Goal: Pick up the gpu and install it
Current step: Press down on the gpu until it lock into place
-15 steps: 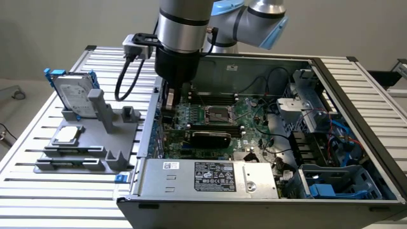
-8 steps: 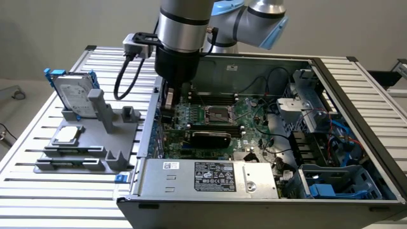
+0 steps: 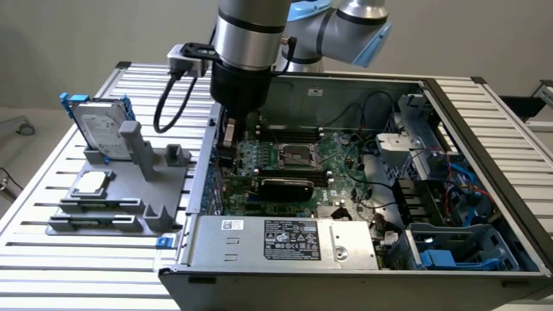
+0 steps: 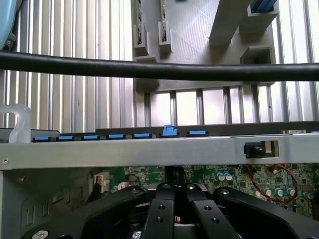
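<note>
Apparently seated: the gpu [image 3: 285, 188], a thin green card with a rounded black cooler on one face, looks to stand on edge in a slot inside the open computer case [image 3: 346, 288]. It sits between the bare processor socket and the boxy grey power supply [image 3: 285, 240], with its end toward the case wall on the exterior view's left.

Above that wall hangs the arm [image 3: 250, 39], its black fingers [image 4: 158, 216] clenched together. Whether they pinch anything cannot be made out. A row of blue clips [image 4: 169, 131] lines the sheet-metal edge just beyond them, with the green motherboard [image 3: 341, 146] beneath.

By the look of it the work is at the installing stage, with the pick-up done. The posts of the grey plastic holder [image 3: 112, 194] outside the case stand bare, apart from the silver hard drive [image 3: 100, 129] in its blue frame and a small square chip [image 3: 92, 183].

Finishing the install would call for the card to sit level and fully down in its slot. Its metal end would have to lie flush against the case wall.

Case and holder rest on a ribbed aluminium tabletop [image 3: 78, 272].
</note>
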`<state>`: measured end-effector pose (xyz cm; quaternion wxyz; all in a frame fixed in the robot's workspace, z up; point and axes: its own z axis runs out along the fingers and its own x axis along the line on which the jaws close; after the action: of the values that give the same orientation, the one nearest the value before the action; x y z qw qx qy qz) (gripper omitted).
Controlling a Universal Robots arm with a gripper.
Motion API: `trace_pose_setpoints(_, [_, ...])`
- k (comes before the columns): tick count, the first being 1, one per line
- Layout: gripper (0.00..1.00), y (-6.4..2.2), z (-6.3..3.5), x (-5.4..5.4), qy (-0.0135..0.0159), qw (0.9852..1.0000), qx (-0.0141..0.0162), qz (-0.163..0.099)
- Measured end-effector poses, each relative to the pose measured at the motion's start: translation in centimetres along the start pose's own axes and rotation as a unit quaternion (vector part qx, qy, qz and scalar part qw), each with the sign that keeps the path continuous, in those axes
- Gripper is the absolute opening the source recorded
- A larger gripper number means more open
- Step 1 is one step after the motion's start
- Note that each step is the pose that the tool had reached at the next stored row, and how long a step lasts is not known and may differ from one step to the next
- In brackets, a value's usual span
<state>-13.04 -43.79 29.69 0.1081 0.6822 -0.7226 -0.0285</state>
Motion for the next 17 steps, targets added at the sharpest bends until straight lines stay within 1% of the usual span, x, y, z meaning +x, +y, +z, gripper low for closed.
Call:
trace_pose_setpoints(5, [0.11,0.01,-0.02,-0.11,0.0003,1.0,-0.003,0.006])
trace_pose_setpoints(9, [0.11,0.02,-0.03,-0.2,0.0005,0.9999,-0.005,0.012])
trace_pose_setpoints(11, [0.11,0.0,-0.04,-0.26,0.0011,0.9999,-0.0057,0.015])
trace_pose_setpoints(13, [0.11,-0.12,-0.07,-0.31,0.0028,0.9998,-0.0065,0.016])
trace_pose_setpoints(17, [0.11,-0.57,-0.35,-0.4,0.0097,0.9998,-0.0074,0.018])
